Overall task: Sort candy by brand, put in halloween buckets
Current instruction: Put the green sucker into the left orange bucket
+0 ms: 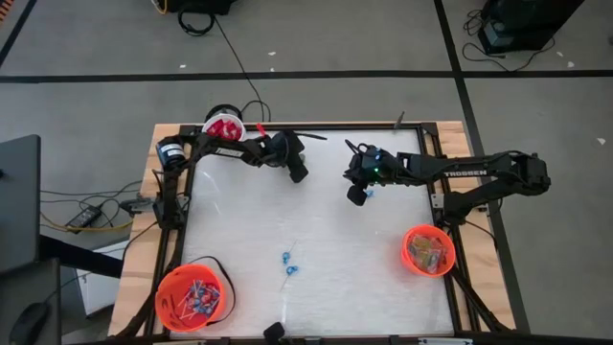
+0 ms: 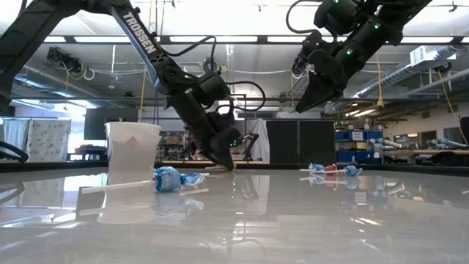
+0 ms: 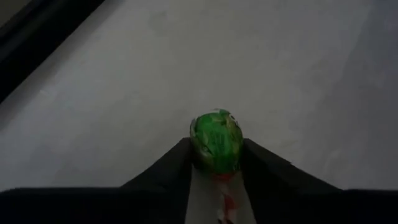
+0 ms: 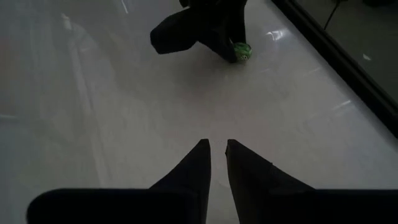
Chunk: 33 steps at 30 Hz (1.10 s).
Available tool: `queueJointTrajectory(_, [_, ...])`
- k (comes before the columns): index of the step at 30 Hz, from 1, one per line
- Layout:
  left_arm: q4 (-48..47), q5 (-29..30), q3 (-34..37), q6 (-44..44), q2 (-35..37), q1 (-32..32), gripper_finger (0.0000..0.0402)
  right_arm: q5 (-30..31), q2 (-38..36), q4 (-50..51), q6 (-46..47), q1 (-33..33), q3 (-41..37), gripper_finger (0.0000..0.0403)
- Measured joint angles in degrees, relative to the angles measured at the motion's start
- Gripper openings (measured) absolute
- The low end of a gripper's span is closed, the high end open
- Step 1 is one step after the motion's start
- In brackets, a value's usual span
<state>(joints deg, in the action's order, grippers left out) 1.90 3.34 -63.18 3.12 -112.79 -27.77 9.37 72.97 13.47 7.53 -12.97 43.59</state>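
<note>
A green-wrapped candy (image 3: 216, 140) sits between the fingers of my left gripper (image 1: 300, 174), low on the table's far middle; the right wrist view shows the candy (image 4: 241, 50) at the fingertips too. My right gripper (image 1: 357, 195) hangs above the table to its right, with a narrow gap between the fingertips (image 4: 217, 149) and nothing in it. Two blue lollipops (image 1: 286, 264) lie on the table's near middle. The halloween buckets are an orange one (image 1: 194, 299) at the near left, an orange one (image 1: 427, 250) at the right, and a white one (image 1: 225, 126) at the far left. My left gripper pinches the green candy by its two sides (image 3: 198, 149) between its two fingers (image 3: 174, 168). The fingers slant down from the table's far left. The candy sits at the fingertips, down at the table's surface; a white and red bit of it (image 3: 214, 199) runs back between the fingers.
The near-left orange bucket holds lollipops, the right one mixed wrapped candy, the white one red candy. In the low view, one blue lollipop (image 2: 172, 178) lies by the white bucket (image 2: 132, 147) and others (image 2: 333, 170) farther right. Bare table lies between the two arms.
</note>
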Motion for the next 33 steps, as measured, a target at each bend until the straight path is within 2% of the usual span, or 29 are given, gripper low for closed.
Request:
queueJointTrajectory(4, [0.12, 0.03, 0.0, 0.05, 0.0, 0.0, 0.0096, 0.0, 0.0, 0.02, 0.33, 0.0, 0.0, 0.0063])
queueJointTrajectory(10, [-4.57, -0.62, -0.04, 0.98, 2.05, 0.87, 0.0096, -0.02, 0.0, 0.34, 0.39, 0.09, 0.0, 0.0062])
queueJointTrajectory(16, [-16.17, -0.47, -0.04, 1.44, 9.54, 5.04, 0.0111, -0.22, 0.0, 0.81, -1.05, 0.09, -0.58, 0.0062])
queueJointTrajectory(20, [-23.21, -0.25, -0.04, 3.28, 15.89, 9.91, 0.0111, 0.19, 0.07, 1.55, -5.05, -0.16, -2.8, 0.0062])
queueJointTrajectory(24, [-28.65, 0.35, -0.03, 4.91, 21.73, 16.18, 0.0117, 3.73, 0.07, 1.3, -6.46, -0.5, -4.89, 0.0072])
queueJointTrajectory(28, [-33.02, 4.51, -0.03, 5.93, 27.06, 23.58, 0.012, 7.17, 0.07, 1.03, -4.67, -0.69, -6.69, 0.01])
queueJointTrajectory(33, [-37.25, 4.92, -0.02, 13.22, 32.18, 30.55, 0.012, 8.52, 0.07, -1.16, -2.97, -1.49, -7.8, 0.0141])
